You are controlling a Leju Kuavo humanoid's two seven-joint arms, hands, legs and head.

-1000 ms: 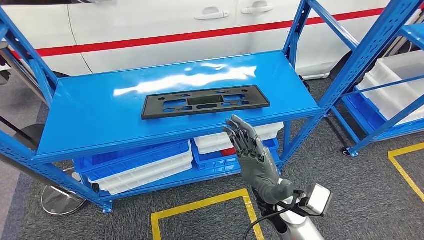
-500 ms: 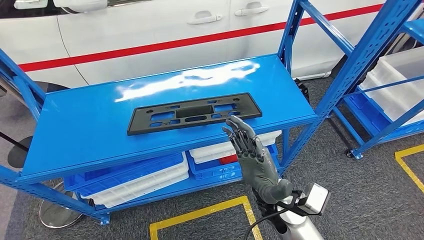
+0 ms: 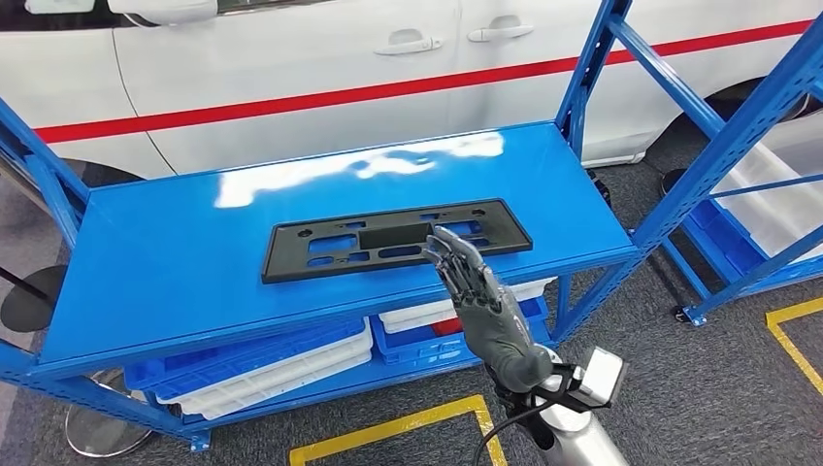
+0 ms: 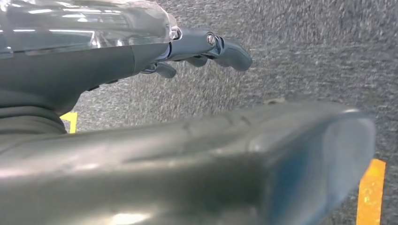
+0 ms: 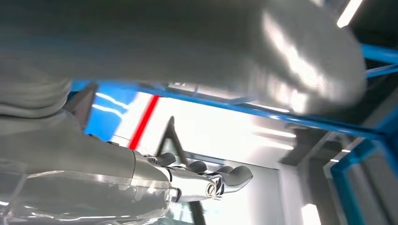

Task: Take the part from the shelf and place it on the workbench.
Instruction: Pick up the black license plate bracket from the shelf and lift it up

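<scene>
Black plastic, the flat slotted part (image 3: 398, 239) is lying on the blue shelf's (image 3: 175, 262) top board. Reaching up from below, the right hand (image 3: 482, 306) is holding nothing, its fingers (image 3: 448, 254) spread over the part's near edge. Hanging over grey carpet (image 4: 305, 56), the left hand (image 4: 202, 47) is gripping nothing.

The right hand (image 3: 485, 301) has been lowered closer to the part (image 3: 398, 240), fingers (image 3: 448, 254) now overlapping its front edge.
</scene>
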